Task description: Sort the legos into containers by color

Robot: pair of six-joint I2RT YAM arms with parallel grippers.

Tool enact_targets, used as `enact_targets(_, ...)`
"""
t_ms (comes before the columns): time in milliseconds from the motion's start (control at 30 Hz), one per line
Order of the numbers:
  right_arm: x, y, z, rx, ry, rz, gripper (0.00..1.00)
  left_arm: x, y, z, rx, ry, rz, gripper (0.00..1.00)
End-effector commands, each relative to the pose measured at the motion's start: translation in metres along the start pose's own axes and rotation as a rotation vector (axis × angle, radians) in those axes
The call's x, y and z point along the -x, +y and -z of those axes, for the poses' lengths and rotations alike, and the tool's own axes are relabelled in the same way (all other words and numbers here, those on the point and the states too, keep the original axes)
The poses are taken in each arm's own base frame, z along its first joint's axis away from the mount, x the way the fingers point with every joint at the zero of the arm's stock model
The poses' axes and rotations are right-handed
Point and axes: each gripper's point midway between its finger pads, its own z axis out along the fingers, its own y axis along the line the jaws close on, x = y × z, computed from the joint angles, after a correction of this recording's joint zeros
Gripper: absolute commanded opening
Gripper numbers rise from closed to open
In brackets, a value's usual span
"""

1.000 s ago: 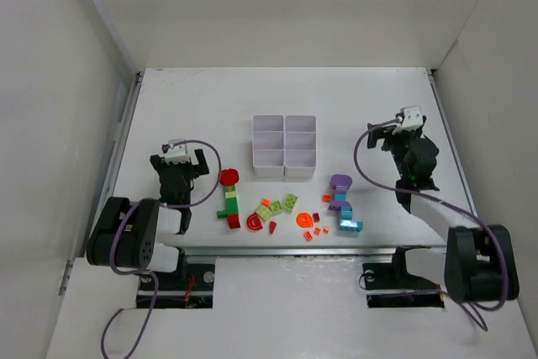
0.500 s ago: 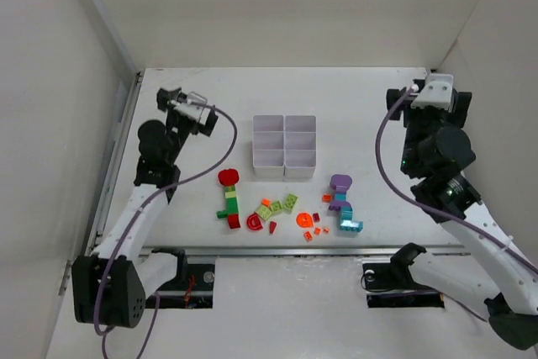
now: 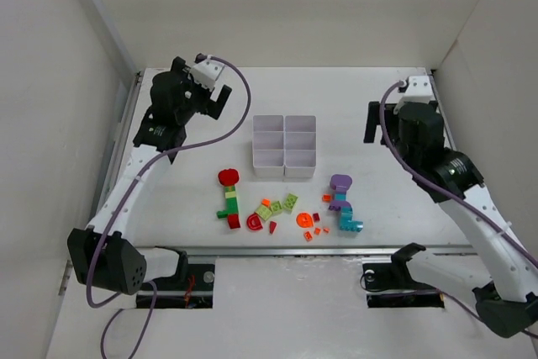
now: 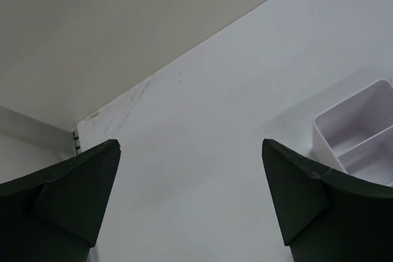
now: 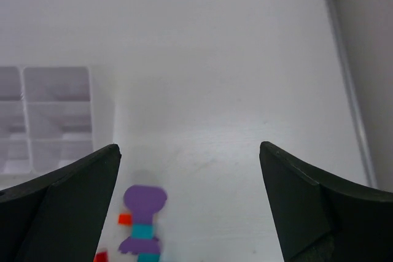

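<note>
Right, starting on the left: the left claw hung high over the far-left part of the surface, fingers spread wide with nothing between them, well apart from every brick. Its own camera saw only bare white and one corner of the containers.

Moving across, the legos lay in a loose band near the front edge. None was sorted as far as the top view showed, and all six compartments looked bare. First in line was the red-and-green stack, lying flat with a red round piece at its far end and greens and red below. Just behind the band, mid-surface, sat the containers. Then came the scatter of lime and orange bits, packed close, some touching. Further right was the purple-and-teal stack, near the containers' front right corner. And over on the right, the right claw hovered with fingers parted and empty, looking down on that purple piece.

Trouble ahead, I'd say. Those two stacks mixed colours, so a grab would likely carry a wrong colour into a compartment unless they got split first. The small bits sat so close that wide fingers could pinch two or flick a neighbour away. And the containers looked light, so a low approach might shove them.
</note>
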Motion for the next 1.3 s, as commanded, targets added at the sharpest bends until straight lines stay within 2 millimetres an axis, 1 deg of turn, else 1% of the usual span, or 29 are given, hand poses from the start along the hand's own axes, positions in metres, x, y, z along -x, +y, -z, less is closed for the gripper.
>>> enact_targets(0, -0.094, 0.043, -0.001, 0.117, 0.357, -0.118, 1.0, 0.028, 0.004, 0.011, 0.041, -0.069, 0.159, 1.0)
enact_targets(33, -0.103, 0.054, 0.003, 0.159, 0.39, -0.13, 1.0, 0.029, 0.003, 0.011, 0.031, -0.072, 0.158, 1.0)
enact_targets(67, -0.12, 0.059, 0.0, 0.168, 0.432, -0.138, 1.0, 0.024, -0.002, 0.01, 0.008, -0.061, 0.141, 1.0)
enact_targets(133, -0.129, 0.077, 0.002, 0.233, 0.457, -0.184, 1.0, 0.016, -0.014, 0.008, -0.035, -0.049, 0.126, 1.0)
enact_targets(167, -0.135, 0.083, -0.004, 0.243, 0.464, -0.199, 1.0, 0.011, -0.017, 0.01, -0.039, -0.041, 0.127, 1.0)
enact_targets(233, -0.143, 0.09, -0.011, 0.241, 0.489, -0.21, 1.0, 0.004, -0.025, 0.008, -0.055, -0.025, 0.127, 1.0)
enact_targets(267, -0.148, 0.094, -0.012, 0.252, 0.514, -0.205, 1.0, 0.005, -0.028, 0.008, -0.064, -0.028, 0.125, 1.0)
enact_targets(300, -0.158, 0.098, -0.02, 0.241, 0.545, -0.191, 1.0, -0.002, -0.032, 0.01, -0.069, -0.015, 0.127, 1.0)
enact_targets(333, -0.164, 0.099, -0.023, 0.233, 0.565, -0.182, 1.0, 0.0, -0.031, 0.009, -0.066, -0.024, 0.126, 1.0)
enact_targets(400, -0.171, 0.102, -0.029, 0.224, 0.595, -0.159, 1.0, -0.006, -0.041, 0.01, -0.078, -0.019, 0.122, 1.0)
enact_targets(433, -0.178, 0.104, -0.035, 0.214, 0.623, -0.147, 1.0, -0.005, -0.039, 0.012, -0.061, -0.026, 0.135, 1.0)
enact_targets(467, -0.184, 0.107, -0.035, 0.215, 0.639, -0.134, 1.0, -0.004, -0.044, 0.015, -0.072, -0.031, 0.132, 1.0)
enact_targets(533, -0.197, 0.111, -0.04, 0.212, 0.674, -0.122, 1.0, -0.015, -0.046, 0.016, -0.062, -0.017, 0.133, 1.0)
enact_targets(567, -0.199, 0.116, -0.04, 0.222, 0.676, -0.114, 1.0, -0.013, -0.047, 0.018, -0.057, -0.026, 0.13, 1.0)
enact_targets(600, -0.208, 0.115, -0.04, 0.209, 0.698, -0.115, 1.0, -0.018, -0.046, 0.018, -0.046, -0.012, 0.131, 1.0)
enact_targets(633, -0.213, 0.113, -0.042, 0.188, 0.702, -0.117, 1.0, -0.02, -0.047, 0.02, -0.046, -0.012, 0.131, 1.0)
enact_targets(667, -0.218, 0.112, -0.046, 0.159, 0.713, -0.125, 1.0, -0.025, -0.047, 0.019, -0.038, 0.002, 0.131, 1.0)
enact_targets(700, -0.217, 0.109, -0.047, 0.14, 0.705, -0.13, 1.0, -0.024, -0.05, 0.019, -0.046, -0.001, 0.129, 1.0)
enact_targets(733, -0.221, 0.104, -0.052, 0.097, 0.701, -0.121, 1.0, -0.022, -0.048, 0.022, -0.033, -0.006, 0.129, 1.0)
enact_targets(767, -0.224, 0.1, -0.053, 0.075, 0.709, -0.107, 1.0, -0.026, -0.049, 0.021, -0.036, 0.003, 0.129, 1.0)
enact_targets(867, -0.233, 0.094, -0.059, 0.023, 0.718, -0.087, 1.0, -0.024, -0.049, 0.021, -0.033, -0.006, 0.14, 1.0)
enact_targets(933, -0.239, 0.095, -0.063, 0.007, 0.733, -0.073, 1.0, -0.022, -0.052, 0.021, -0.042, -0.009, 0.138, 1.0)
enact_targets(967, -0.238, 0.095, -0.062, 0.004, 0.727, -0.063, 1.0, -0.022, -0.052, 0.021, -0.042, -0.009, 0.138, 1.0)
enact_targets(1033, -0.246, 0.094, -0.062, -0.004, 0.745, -0.051, 1.0, -0.022, -0.052, 0.021, -0.042, -0.009, 0.138, 1.0)
enact_targets(1067, -0.244, 0.099, -0.064, 0.016, 0.738, -0.066, 1.0, -0.022, -0.052, 0.021, -0.042, -0.009, 0.138, 1.0)
enact_targets(1133, -0.245, 0.102, -0.065, 0.035, 0.735, -0.068, 0.95, -0.022, -0.052, 0.021, -0.042, -0.009, 0.138, 1.0)
enact_targets(1167, -0.244, 0.103, -0.066, 0.039, 0.727, -0.072, 0.88, -0.022, -0.054, 0.021, -0.05, -0.012, 0.138, 1.0)
enact_targets(1233, -0.244, 0.103, -0.066, 0.039, 0.727, -0.072, 0.83, -0.022, -0.054, 0.021, -0.05, -0.012, 0.138, 1.0)
enact_targets(1267, -0.244, 0.105, -0.066, 0.046, 0.732, -0.075, 0.77, -0.021, -0.055, 0.021, -0.059, -0.015, 0.138, 1.0)
